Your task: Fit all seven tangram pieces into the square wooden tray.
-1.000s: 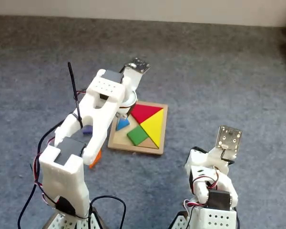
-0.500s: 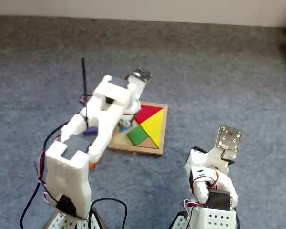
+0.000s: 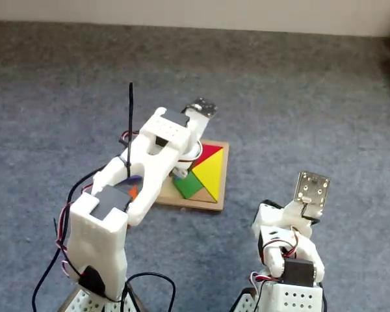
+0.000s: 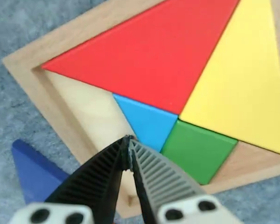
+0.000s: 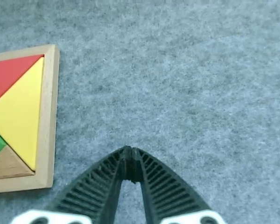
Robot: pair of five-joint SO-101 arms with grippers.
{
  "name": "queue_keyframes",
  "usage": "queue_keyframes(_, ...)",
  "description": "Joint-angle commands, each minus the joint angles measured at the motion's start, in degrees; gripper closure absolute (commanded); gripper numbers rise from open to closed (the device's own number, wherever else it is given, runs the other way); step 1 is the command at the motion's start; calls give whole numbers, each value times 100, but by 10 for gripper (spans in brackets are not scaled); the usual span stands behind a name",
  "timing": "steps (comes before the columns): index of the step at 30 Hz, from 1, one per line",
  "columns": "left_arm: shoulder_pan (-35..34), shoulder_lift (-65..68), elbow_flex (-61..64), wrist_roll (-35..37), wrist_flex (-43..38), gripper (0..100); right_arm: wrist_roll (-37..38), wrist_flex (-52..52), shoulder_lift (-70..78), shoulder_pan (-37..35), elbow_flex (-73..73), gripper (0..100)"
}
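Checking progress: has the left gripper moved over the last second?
Yes. In the high view the left gripper swung right, farther over the wooden tray, which stayed put.

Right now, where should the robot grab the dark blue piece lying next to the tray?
Probably from straight above, pinching the dark blue piece across its two straight edges near the pointed corner. It lies flat on the carpet, and the tray rim sits close on one side.
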Motion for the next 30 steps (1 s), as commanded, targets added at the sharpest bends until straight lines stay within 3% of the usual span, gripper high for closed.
queue_keyframes(1, -57, -48, -532, 44, 396, 993, 53, -215, -40, 84, 822, 993)
queue_keyframes(11, -215, -875, -971, 62, 1240, 994, 53, -215, -40, 92, 822, 993)
queue_keyframes(19, -1042, -2088, -224, 26, 1213, 989, 53, -215, -31, 92, 822, 993)
queue_keyframes(26, -1903, -2255, 453, -466, 1213, 794, 53, -215, -31, 92, 822, 993)
queue_keyframes(30, -2079, -2448, 919, -492, 1231, 769, 53, -215, -31, 92, 822, 993)
